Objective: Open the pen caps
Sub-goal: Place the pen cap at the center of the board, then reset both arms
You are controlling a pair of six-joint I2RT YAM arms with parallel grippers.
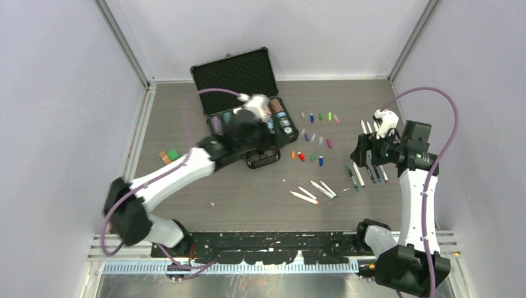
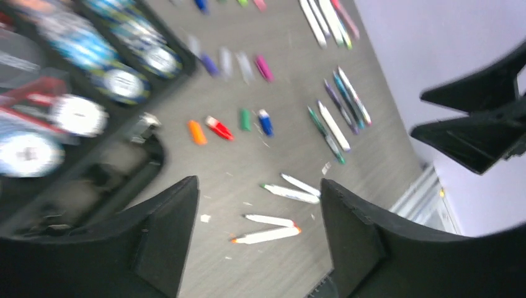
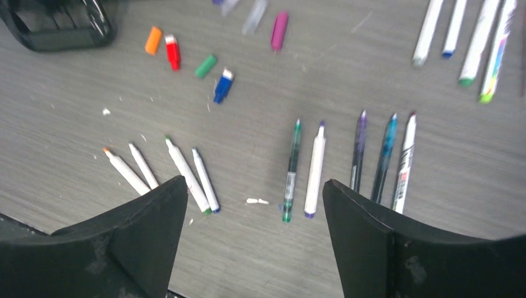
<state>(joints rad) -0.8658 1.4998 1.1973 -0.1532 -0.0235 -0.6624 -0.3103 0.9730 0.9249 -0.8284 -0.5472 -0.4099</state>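
Loose pen caps lie in rows mid-table: orange [image 3: 153, 40], red [image 3: 172, 51], green [image 3: 206, 65], blue [image 3: 223, 85] and magenta [image 3: 280, 30]; the top view shows that row [image 1: 307, 156] and another farther back [image 1: 319, 116]. Uncapped white pens [image 1: 313, 192] lie near the front. Dark and white pens [image 3: 358, 152] lie in a row under my right gripper [image 3: 254, 181], which hangs open and empty above them [image 1: 363, 149]. My left gripper [image 2: 259, 182], blurred, is open and empty near the case [image 1: 257, 133], with white pens [image 2: 267, 236] on the table seen between its fingers.
An open black hard case [image 1: 239, 77] holding poker chips [image 2: 74, 115] stands at the back left, its handle [image 1: 260, 160] toward the front. Small orange and green blocks [image 1: 169, 155] lie at the left. More white pens [image 3: 481, 40] lie at the far right. Walls enclose three sides.
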